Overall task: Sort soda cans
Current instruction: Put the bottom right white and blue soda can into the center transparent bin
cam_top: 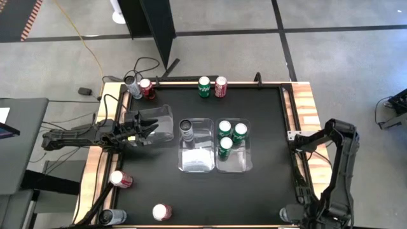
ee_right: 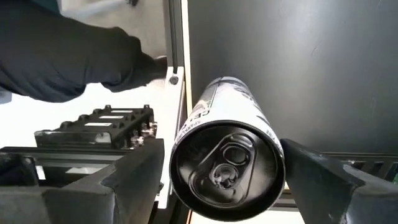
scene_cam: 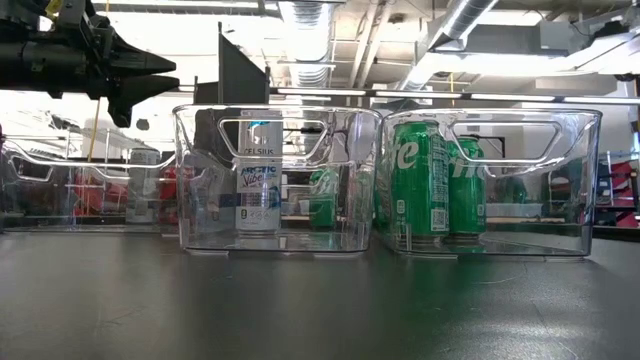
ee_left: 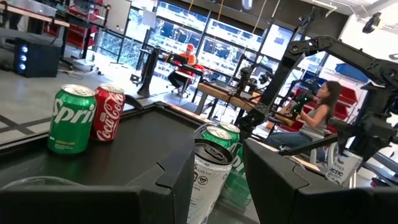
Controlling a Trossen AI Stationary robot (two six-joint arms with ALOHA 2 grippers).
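Right gripper (ee_right: 222, 148) is hanging at the near right corner of the black table (cam_top: 267, 140), its fingers (ee_right: 134, 171) spreading wide on either side of a dark can (ee_right: 227, 165) without pressing on it; the can's top is facing the wrist camera. Along the near edge, a red can (cam_top: 161, 212) is standing left of centre, a dark grey can (cam_top: 111, 217) is lying at the near left corner, and another red can (cam_top: 121, 180) is lying a little farther in along the left side. Three clear bins are sitting side by side in the middle of the table. The middle bin (cam_top: 197, 166) is holding one silver can (cam_top: 187, 129) at its far end, standing upright. The right bin (cam_top: 236, 166) is holding three green cans (cam_top: 226, 146), upright and close together toward its far end. Left gripper (cam_top: 150, 131) is hovering above the left bin (cam_top: 166, 113), pointing toward the silver can, with its fingers (ee_left: 168, 186) standing only a little apart and holding nothing. Along the far edge, a silver can (cam_top: 131, 84) and a red can (cam_top: 147, 88) are standing together at the left, while a green can (ee_left: 71, 119) and a red can (ee_left: 107, 113) are standing side by side, touching, near the middle
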